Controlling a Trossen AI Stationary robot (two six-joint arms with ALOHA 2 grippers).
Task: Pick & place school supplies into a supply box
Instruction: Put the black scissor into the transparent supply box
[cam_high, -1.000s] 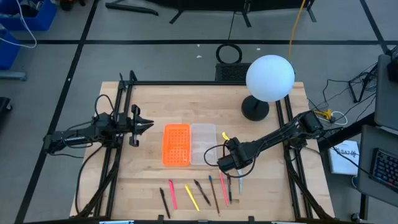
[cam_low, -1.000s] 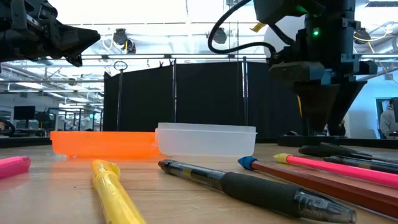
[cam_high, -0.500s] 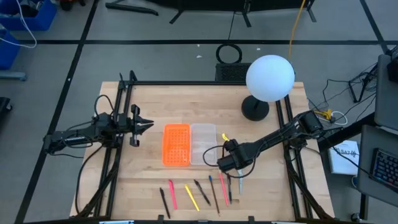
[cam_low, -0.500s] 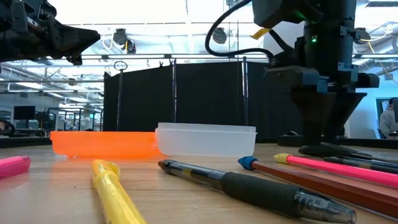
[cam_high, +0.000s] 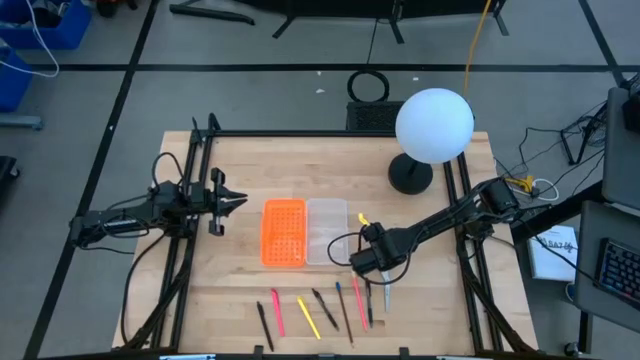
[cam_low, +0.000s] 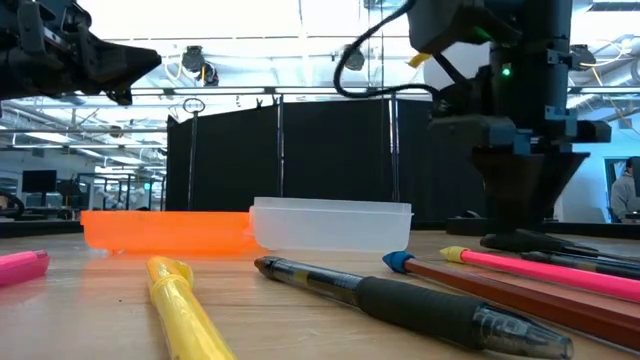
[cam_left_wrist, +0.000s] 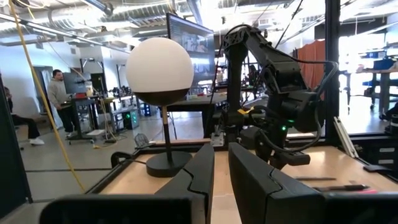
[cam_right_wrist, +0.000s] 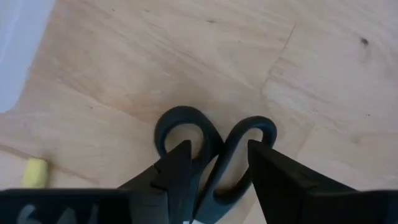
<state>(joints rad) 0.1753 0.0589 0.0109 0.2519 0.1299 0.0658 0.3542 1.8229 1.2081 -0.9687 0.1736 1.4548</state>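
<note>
The right gripper (cam_high: 372, 268) hangs low over the scissors (cam_right_wrist: 214, 152), just beside the box (cam_high: 305, 233) on the side of its clear tray (cam_low: 331, 223). Its fingers (cam_right_wrist: 177, 171) are spread and straddle the black handle loops without pinching them; the scissors lie flat on the table (cam_high: 250, 180). The box lies open, its orange half (cam_high: 283, 233) joined to the clear tray. A row of pens and pencils (cam_high: 315, 312) lies near the box, along the table edge, with a yellow pen (cam_low: 185, 310) and a black pen (cam_low: 400, 300) among them. The left gripper (cam_high: 228, 199) waits beyond the orange half, its fingers (cam_left_wrist: 199, 177) nearly together, holding nothing.
</note>
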